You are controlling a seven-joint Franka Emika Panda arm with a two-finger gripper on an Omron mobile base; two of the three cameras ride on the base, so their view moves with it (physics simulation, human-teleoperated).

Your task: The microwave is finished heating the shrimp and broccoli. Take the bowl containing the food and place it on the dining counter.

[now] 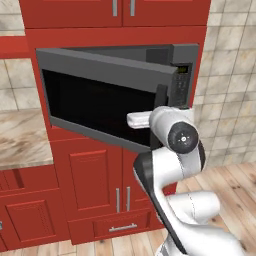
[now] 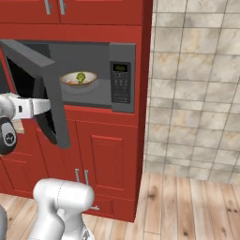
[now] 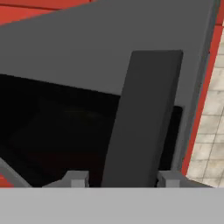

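The microwave stands with its black glass door swung partly open. Inside, on the floor of the cavity, sits the tan bowl with a green broccoli floret and a small pale shrimp in it. My gripper is at the door's dark handle, one fingertip on each side of the bar. The jaws stand open, with a gap showing on the left of the handle. My gripper is far from the bowl, outside the door. The dining counter is out of view.
Red cabinets surround the microwave above and below. A marbled wall counter runs to the left. A tiled wall and wooden floor lie to the right. The open door stands between my arm and the cavity.
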